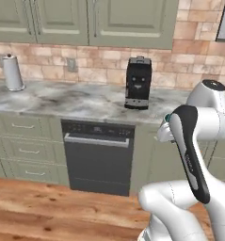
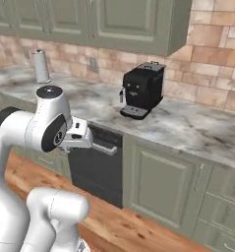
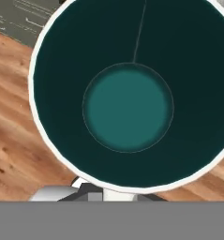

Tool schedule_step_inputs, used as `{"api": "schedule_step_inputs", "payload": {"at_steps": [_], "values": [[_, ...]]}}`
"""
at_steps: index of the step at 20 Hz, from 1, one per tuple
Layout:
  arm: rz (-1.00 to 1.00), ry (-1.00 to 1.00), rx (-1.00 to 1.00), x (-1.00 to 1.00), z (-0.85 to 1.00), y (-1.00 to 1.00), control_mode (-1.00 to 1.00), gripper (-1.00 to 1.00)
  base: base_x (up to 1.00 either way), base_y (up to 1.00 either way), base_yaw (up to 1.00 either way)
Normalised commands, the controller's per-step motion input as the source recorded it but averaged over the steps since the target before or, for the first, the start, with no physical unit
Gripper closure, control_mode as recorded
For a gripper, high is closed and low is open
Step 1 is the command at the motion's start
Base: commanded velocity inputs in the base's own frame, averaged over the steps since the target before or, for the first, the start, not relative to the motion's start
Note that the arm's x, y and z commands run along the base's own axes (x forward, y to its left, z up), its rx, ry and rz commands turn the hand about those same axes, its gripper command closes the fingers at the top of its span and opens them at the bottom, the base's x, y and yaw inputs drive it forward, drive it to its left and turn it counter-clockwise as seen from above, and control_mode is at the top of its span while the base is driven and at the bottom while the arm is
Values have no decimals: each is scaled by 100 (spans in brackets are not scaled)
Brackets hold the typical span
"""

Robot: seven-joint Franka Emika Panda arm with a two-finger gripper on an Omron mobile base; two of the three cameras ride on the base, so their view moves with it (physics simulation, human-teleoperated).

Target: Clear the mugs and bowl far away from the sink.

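The hand view looked straight down into the teal-green mug point(image 3: 127, 93), its white rim close against the camera and wood floor point(image 3: 19, 131) showing behind it. The gripper's jaws were nearly together, clamped on the mug's handle just outside the rim near the bottom of that view. In the left base view a sliver of teal point(image 1: 167, 117) showed at the hand, beside the arm's dark forearm, in front of the cabinets and not over the counter.

The step in hand appeared to be the carry: one mug lifted and held in the air while the base faced a stretch of marble counter point(image 1: 62, 101) with a black coffee machine point(image 1: 138, 83), a paper towel roll point(image 1: 12, 71) at the left end, and a dishwasher point(image 1: 98, 157) below. No sink lay in this stretch, which suggested the spot was already well away from it.

The next move would likely call for swinging the mug up over a bare part of the counter, keeping it level, lowering it until the base rested, and then parting the jaws. The coffee machine would need clearance during the swing.
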Motion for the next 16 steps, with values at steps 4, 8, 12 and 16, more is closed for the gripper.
{"api": "schedule_step_inputs", "payload": {"at_steps": [4,8,12,16], "values": [[0,0,0,0,0,0,100,100,0,0,-72],[0,0,0,0,0,0,100,100,26,0,-52],[0,0,0,0,0,0,100,100,72,-3,-15],[0,0,0,0,0,0,100,100,77,-13,-3]]}}
